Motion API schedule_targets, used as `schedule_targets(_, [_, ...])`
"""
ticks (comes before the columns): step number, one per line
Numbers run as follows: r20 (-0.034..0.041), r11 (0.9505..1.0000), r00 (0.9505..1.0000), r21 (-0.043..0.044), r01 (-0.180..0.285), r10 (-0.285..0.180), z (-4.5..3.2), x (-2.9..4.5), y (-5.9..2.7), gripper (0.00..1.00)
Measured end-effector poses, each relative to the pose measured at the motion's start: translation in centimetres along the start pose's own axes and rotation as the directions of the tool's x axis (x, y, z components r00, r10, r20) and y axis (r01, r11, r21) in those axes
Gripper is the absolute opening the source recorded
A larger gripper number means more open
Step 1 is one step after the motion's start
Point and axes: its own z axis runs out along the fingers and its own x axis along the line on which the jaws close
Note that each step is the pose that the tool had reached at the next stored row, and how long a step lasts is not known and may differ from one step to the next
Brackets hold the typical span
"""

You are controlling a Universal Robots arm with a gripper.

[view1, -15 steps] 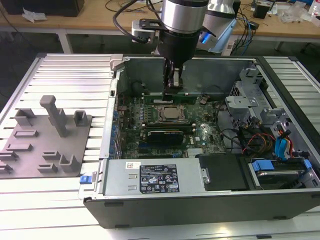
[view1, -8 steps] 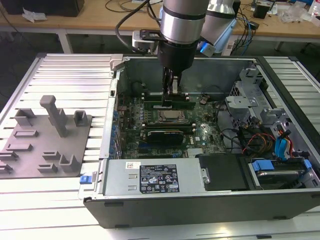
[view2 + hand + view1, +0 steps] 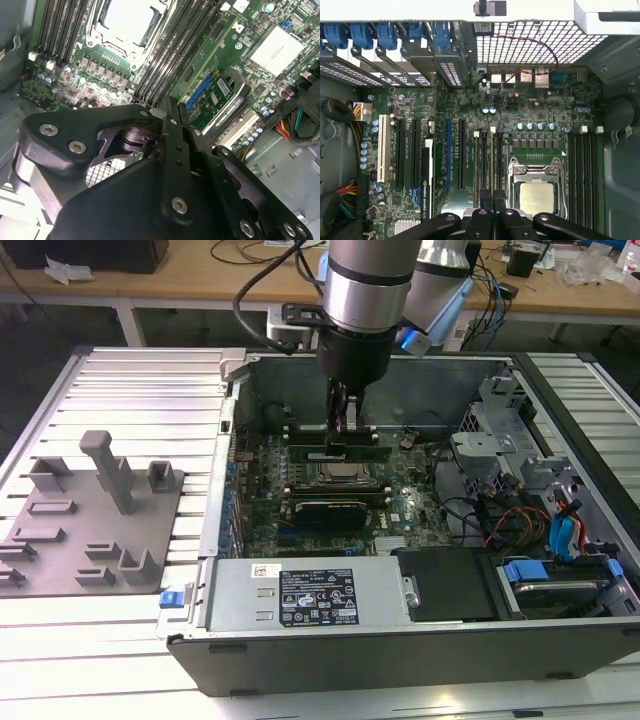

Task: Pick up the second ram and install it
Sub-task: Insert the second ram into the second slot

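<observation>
The black gripper (image 3: 492, 204) hangs over the green board (image 3: 470, 107). Its two fingers sit close together. The second ram (image 3: 492, 165) is pinched between them, thin and edge-on, in line with the long dark slots (image 3: 477, 165). The shiny square chip plate (image 3: 536, 196) is just beside the fingers, at three o'clock. Blue clips (image 3: 380, 34) sit far off at ten o'clock.

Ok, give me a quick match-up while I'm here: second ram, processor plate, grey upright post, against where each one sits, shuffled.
1. second ram
2. processor plate
3. grey upright post

A. standing on the grey tray, at the exterior view's left
B. gripped in the hand
C. lying flat inside the open case

Pairs: 1-B, 2-C, 3-A.
</observation>
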Motion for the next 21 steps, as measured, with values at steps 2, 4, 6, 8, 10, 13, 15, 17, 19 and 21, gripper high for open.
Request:
schedule_targets(2, [0.0003, 1.0, 1.0, 0.0002, 0.0, 0.0, 0.47, -0.01, -0.07, 0.09])
schedule_targets(4, [0.0003, 1.0, 1.0, 0.0002, 0.0, 0.0, 1.12, -0.02, -0.25, 0.09])
schedule_targets(6, [0.0001, 1.0, 1.0, 0.0011, 0.0, 0.0, 1.43, -0.03, -0.27, 0.09])
schedule_targets(8, [0.0003, 1.0, 1.0, 0.0012, 0.0, 0.0, 1.63, -0.03, -0.29, 0.09])
schedule_targets(10, [0.0001, 1.0, 1.0, 0.0013, 0.0, 0.0, 2.19, -0.04, -0.32, 0.09])
schedule_targets(13, [0.0002, 1.0, 1.0, 0.0016, 0.0, 0.0, 2.87, -0.05, -0.37, 0.09])
schedule_targets(15, [0.0002, 1.0, 1.0, 0.0034, 0.0, 0.0, 3.41, -0.06, -0.4, 0.09])
schedule_targets(17, [0.0001, 1.0, 1.0, 0.008, 0.001, -0.001, 3.7, -0.07, -0.42, 0.09])
schedule_targets(19, [-0.0002, 0.9999, 1.0, 0.0104, 0.002, -0.002, 3.85, -0.07, -0.43, 0.09])
schedule_targets(21, [0.0, 0.9998, 1.0, 0.0197, 0.002, -0.002, 4.23, -0.08, -0.45, 0.09])
